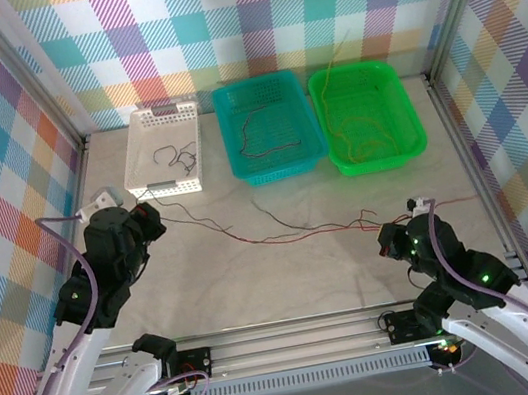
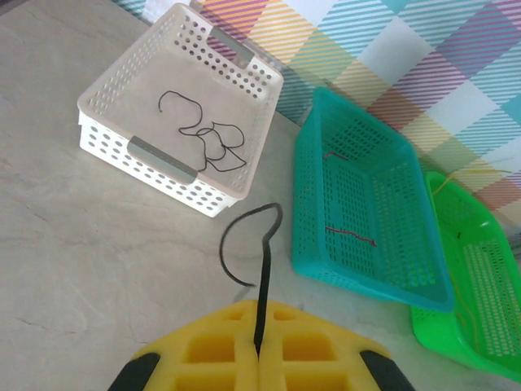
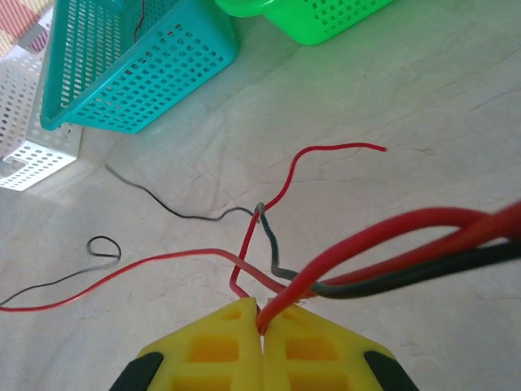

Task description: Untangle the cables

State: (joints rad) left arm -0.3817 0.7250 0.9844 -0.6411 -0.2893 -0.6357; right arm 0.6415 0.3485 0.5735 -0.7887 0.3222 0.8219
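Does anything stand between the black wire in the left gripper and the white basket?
Nothing visible does. The left gripper pinches the thin black wire just short of the white perforated plastic basket, with only bare pale tabletop between them.

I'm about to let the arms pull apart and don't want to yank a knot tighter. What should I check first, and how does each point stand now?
1. Grip of the left end effector on the black cable: ok, shut on it.
2. Grip of the right end effector on the red cable: ok, shut on it.
3. Red cable held alone, with the black strand not pinched too: cannot tell.
4. Red cable and black strand free of each other over the table: not ok, they cross just beyond the right fingertips.
5. White basket open and unobstructed ahead of the left end effector: ok.
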